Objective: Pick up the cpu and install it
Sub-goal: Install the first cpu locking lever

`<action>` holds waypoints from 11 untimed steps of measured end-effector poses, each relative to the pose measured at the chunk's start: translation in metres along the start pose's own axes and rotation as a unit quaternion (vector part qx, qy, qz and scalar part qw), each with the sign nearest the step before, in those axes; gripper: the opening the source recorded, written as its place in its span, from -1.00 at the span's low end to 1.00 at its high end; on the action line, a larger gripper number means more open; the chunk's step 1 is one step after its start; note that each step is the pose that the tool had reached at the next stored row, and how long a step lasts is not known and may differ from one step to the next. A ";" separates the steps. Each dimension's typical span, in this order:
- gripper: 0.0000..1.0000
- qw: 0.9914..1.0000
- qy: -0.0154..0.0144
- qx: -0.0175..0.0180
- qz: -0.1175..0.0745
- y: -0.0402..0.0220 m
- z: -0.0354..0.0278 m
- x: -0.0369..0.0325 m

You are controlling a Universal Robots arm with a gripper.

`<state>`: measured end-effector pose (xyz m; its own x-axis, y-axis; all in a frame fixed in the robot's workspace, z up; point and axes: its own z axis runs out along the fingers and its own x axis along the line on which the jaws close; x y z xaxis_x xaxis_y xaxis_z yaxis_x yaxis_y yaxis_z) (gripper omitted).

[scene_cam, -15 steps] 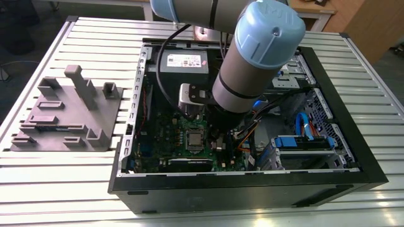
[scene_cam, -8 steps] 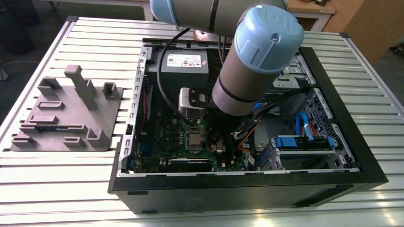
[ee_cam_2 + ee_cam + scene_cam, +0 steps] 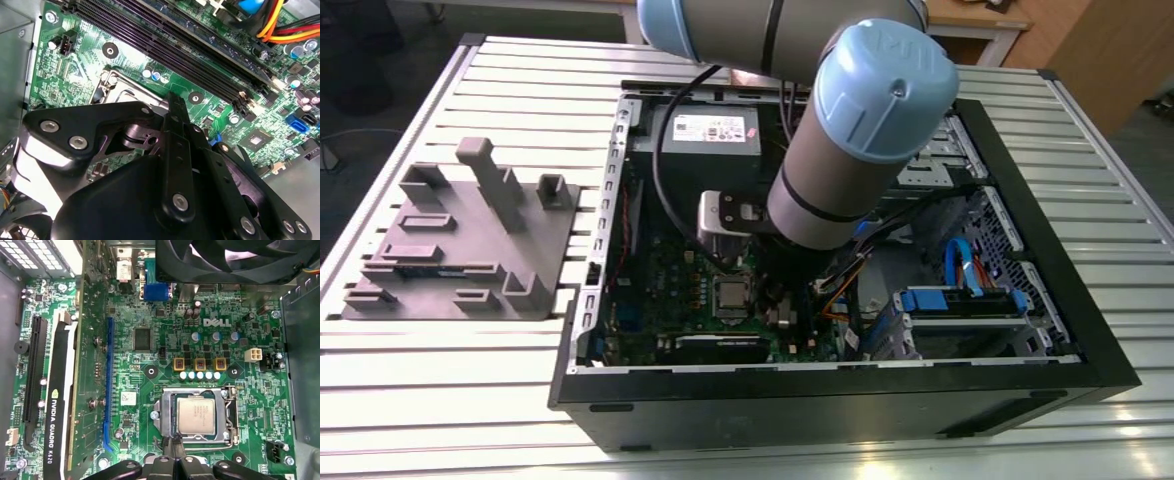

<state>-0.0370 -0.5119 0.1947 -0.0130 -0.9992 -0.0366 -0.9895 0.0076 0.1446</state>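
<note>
Aluminium slats make up your bench (image 3: 440,350), pale grey and ribbed, with dark floor beyond its left edge and wooden furniture at the far right in the exterior view. On the bench lies an open black computer case (image 3: 1067,330), and to its left, apart from it, stands a grey moulded parts holder (image 3: 460,240).

Inside the case you have a green motherboard (image 3: 150,315), a grey power supply box (image 3: 710,135) at the far end, blue drive bays (image 3: 961,300) on the right, and orange and yellow cables (image 3: 285,25) running across. In the first wrist view a graphics card (image 3: 60,405) stands on edge beside a blue slot (image 3: 107,385), and a black fan (image 3: 235,260) overhangs the board. The arm (image 3: 854,150) reaches down into the case and hides much of its middle in the exterior view.

Your cpu (image 3: 196,417) lies flat in the metal socket frame (image 3: 165,415), silver top up, sides square with the frame; it looks square, so no long axis shows. The gripper (image 3: 177,447) sits just beside the socket's edge with its fingers (image 3: 176,446) drawn together, gripping nothing.
</note>
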 end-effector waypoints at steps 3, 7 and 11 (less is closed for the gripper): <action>-0.80 1.000 -0.001 0.000 0.000 -0.0003 0.0016 0.0000; -0.80 1.000 0.000 0.000 0.000 -0.0006 0.0038 0.0001; -0.80 1.000 0.000 0.000 0.000 -0.0009 0.0057 0.0003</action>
<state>-0.0369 -0.5120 0.1889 -0.0126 -0.9992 -0.0374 -0.9894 0.0070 0.1448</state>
